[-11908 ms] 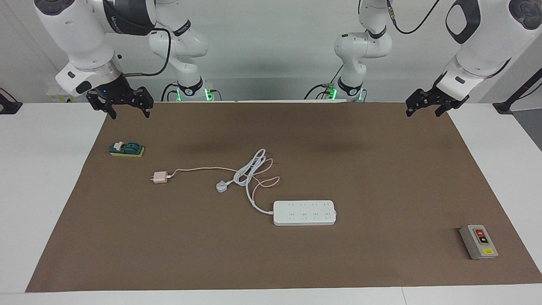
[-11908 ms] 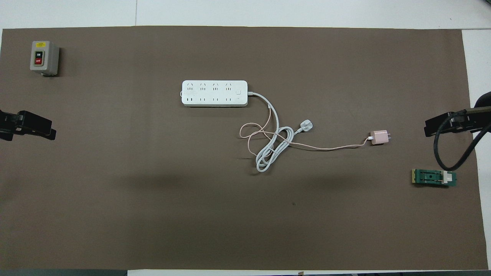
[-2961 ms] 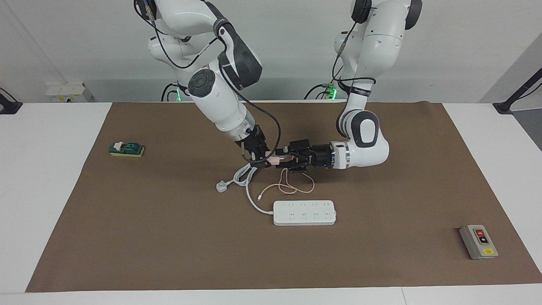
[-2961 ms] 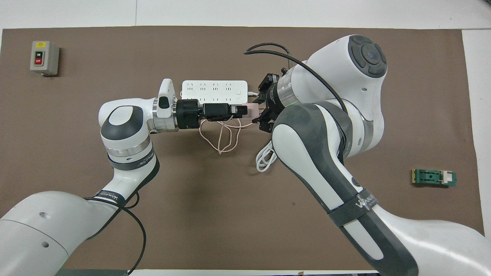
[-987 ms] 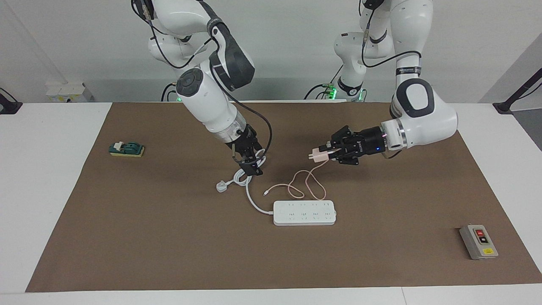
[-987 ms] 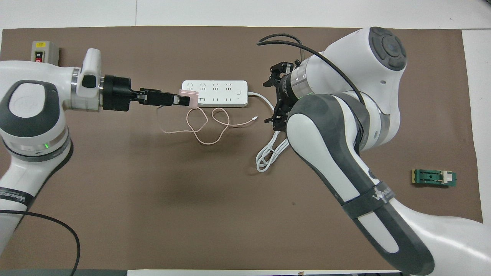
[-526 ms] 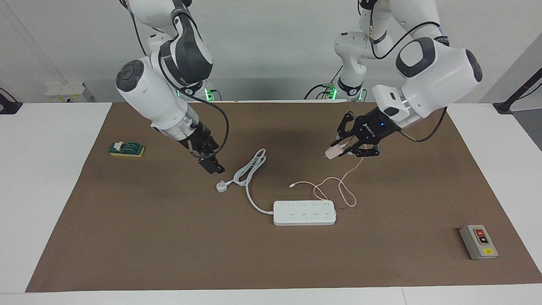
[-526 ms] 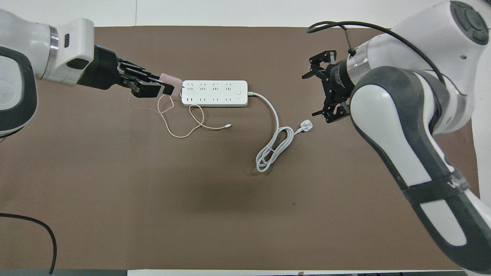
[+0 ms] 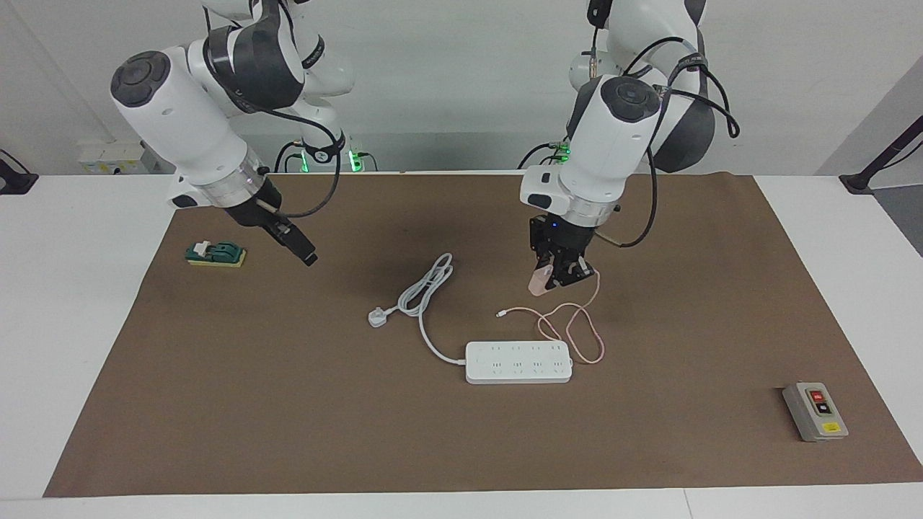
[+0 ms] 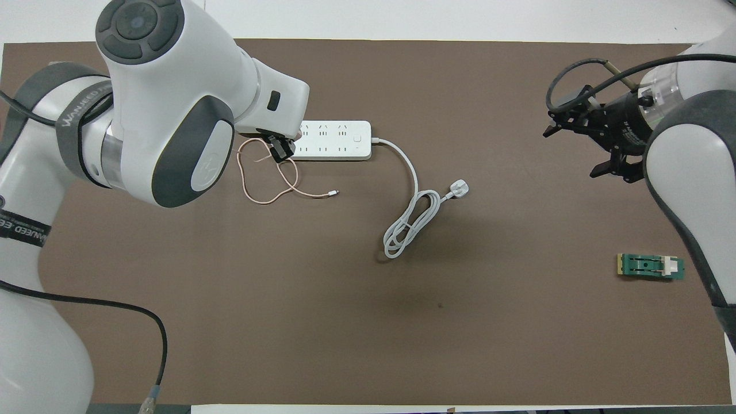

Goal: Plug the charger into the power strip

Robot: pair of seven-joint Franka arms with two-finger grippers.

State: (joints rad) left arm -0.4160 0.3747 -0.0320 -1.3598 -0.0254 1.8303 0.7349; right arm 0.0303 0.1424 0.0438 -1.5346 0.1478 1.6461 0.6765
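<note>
1. The left pincer (image 9: pixel 554 277) points down and is closed on the charger (image 9: pixel 538 282), holding the pale-pink cube up in the air over the brown mat (image 9: pixel 288 404), above a spot on the robots' side of the power strip (image 9: pixel 518 362).
2. In the facing view the charger sits at about 12 o'clock from the strip, clear of its sockets.
3. In the overhead view the left arm's body hides the charger and covers the end of the strip (image 10: pixel 336 140) toward the left arm's end of the bench (image 9: pixel 79 324).
4. The thin pink cable (image 9: pixel 570 328) hangs from the charger and lies in loops on the mat, one loop just beside the strip's end; its free tip rests at about 11 o'clock from the strip in the facing view.
5. The right pincer (image 10: pixel 586 146) hangs spread wide with nothing in it, over the mat toward the right arm's end, well apart from the strip.
6. The strip's thick white cord (image 9: pixel 425 303) coils toward the robots, ending in a white plug (image 9: pixel 377 316).
</note>
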